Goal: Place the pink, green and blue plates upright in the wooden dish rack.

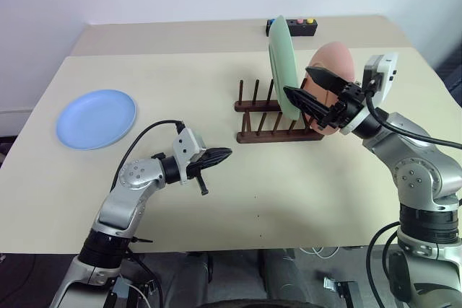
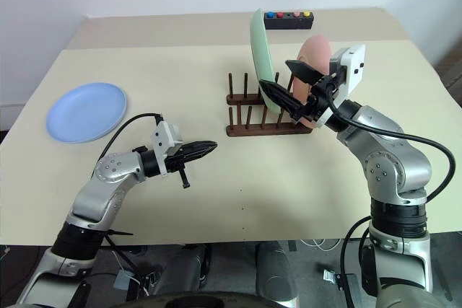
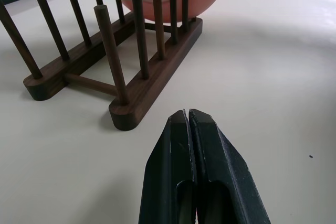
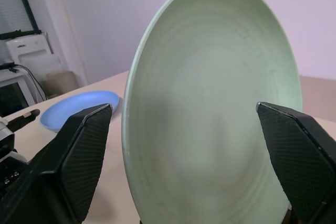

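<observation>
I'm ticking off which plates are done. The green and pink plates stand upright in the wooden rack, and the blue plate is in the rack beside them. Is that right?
Not quite. The blue plate is not in the rack; the left eye view shows it lying flat on the table, far to the rack's left. The green plate and the pink plate do stand upright in the rack.

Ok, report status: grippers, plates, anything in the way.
Left gripper shut, empty. Right gripper open beside green plate, upright in wooden dish rack beside pink plate. Blue plate flat on table, path unobstructed.
</observation>
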Robot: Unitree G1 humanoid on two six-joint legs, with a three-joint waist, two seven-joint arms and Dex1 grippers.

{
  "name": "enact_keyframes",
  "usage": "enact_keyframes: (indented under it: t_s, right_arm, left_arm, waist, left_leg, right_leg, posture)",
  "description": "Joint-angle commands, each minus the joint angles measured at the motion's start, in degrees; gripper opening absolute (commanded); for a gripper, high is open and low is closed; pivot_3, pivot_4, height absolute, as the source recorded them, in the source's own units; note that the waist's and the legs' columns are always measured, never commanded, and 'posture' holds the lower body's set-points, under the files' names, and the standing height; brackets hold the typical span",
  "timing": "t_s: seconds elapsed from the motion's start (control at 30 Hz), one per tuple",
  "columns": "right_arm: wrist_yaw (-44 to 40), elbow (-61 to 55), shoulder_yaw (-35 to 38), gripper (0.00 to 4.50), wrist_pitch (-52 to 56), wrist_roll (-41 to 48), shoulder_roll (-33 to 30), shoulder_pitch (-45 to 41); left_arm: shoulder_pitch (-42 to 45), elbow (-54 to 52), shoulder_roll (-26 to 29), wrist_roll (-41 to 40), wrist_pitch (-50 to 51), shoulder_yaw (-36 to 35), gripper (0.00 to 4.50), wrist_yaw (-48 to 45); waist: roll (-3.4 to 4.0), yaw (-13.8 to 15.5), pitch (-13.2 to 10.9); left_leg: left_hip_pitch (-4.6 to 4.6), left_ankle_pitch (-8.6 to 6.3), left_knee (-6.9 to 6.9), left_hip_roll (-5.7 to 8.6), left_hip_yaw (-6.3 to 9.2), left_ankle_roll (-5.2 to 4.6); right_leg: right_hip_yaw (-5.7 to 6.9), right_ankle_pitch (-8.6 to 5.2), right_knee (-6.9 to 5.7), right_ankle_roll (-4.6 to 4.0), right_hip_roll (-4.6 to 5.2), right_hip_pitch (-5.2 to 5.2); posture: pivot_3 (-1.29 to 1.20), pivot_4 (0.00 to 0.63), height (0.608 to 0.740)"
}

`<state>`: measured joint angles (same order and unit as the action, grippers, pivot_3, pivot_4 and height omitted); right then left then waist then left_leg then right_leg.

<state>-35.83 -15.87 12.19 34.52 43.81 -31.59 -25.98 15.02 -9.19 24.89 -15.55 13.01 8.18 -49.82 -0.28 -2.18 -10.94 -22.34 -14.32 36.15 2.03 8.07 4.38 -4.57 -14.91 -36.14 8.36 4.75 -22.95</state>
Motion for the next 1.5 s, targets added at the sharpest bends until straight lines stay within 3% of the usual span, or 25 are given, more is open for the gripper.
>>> enact_keyframes:
  t_s: [0.03,0.17,0.73,0.83,0.97,1.5]
  right_arm:
    - [-0.23,-2.42,1.40,2.65,-0.57,1.14,-0.28,-1.08]
    - [-0.09,-2.79,1.08,0.64,-0.98,0.45,-0.50,-1.09]
    - [-1.19,-3.45,1.52,0.64,0.47,2.58,-0.87,-0.39]
    - [-1.12,-3.39,1.85,1.48,0.84,3.20,-0.79,-0.31]
    - [-0.58,-3.58,2.10,3.38,0.16,2.69,-1.02,-0.26]
    - [-1.57,-2.57,2.18,3.38,-4.36,-2.82,-4.85,-2.68]
  left_arm:
    - [0.46,-1.25,0.12,-0.03,-0.93,-0.12,0.00,0.17]
    - [0.57,-1.20,0.07,0.09,-1.00,-0.07,0.00,0.30]
    - [0.91,-0.87,-0.07,0.22,-1.26,0.15,0.00,0.31]
    - [0.90,-0.88,-0.07,0.22,-1.24,0.17,0.00,0.30]
    - [0.72,-1.12,0.01,0.15,-1.15,0.14,0.00,0.26]
    - [0.60,-1.15,0.06,0.10,-1.06,0.16,0.00,0.19]
  waist:
    - [0.00,0.00,0.00]
    - [0.00,0.00,0.00]
    - [0.00,-0.02,0.00]
    - [0.00,-0.02,0.00]
    - [0.00,0.00,0.00]
    - [0.00,-0.11,0.00]
  left_leg:
    - [0.00,0.00,0.00,0.00,0.00,0.00]
    - [0.00,0.00,0.00,0.00,0.00,0.00]
    - [-0.01,0.00,-0.02,0.00,0.00,0.00]
    - [-0.01,0.00,-0.02,0.00,0.00,0.00]
    - [-0.01,0.00,-0.01,0.00,0.00,0.00]
    - [-0.02,0.00,-0.01,0.00,-0.01,0.00]
  right_leg:
    - [0.00,0.00,0.00,0.00,0.00,0.00]
    - [0.00,0.00,0.00,0.00,0.00,0.00]
    - [0.00,0.00,0.00,0.00,0.00,-0.01]
    - [0.00,0.00,0.01,0.00,0.00,-0.01]
    - [0.00,0.00,0.00,0.00,0.00,-0.01]
    - [0.00,0.00,0.01,0.00,0.00,-0.02]
  posture:
    - [0.00,0.150,0.740]
    - [0.00,0.150,0.740]
    - [0.00,0.150,0.740]
    - [0.00,0.150,0.740]
    - [0.00,0.150,0.740]
    - [0.00,0.150,0.740]
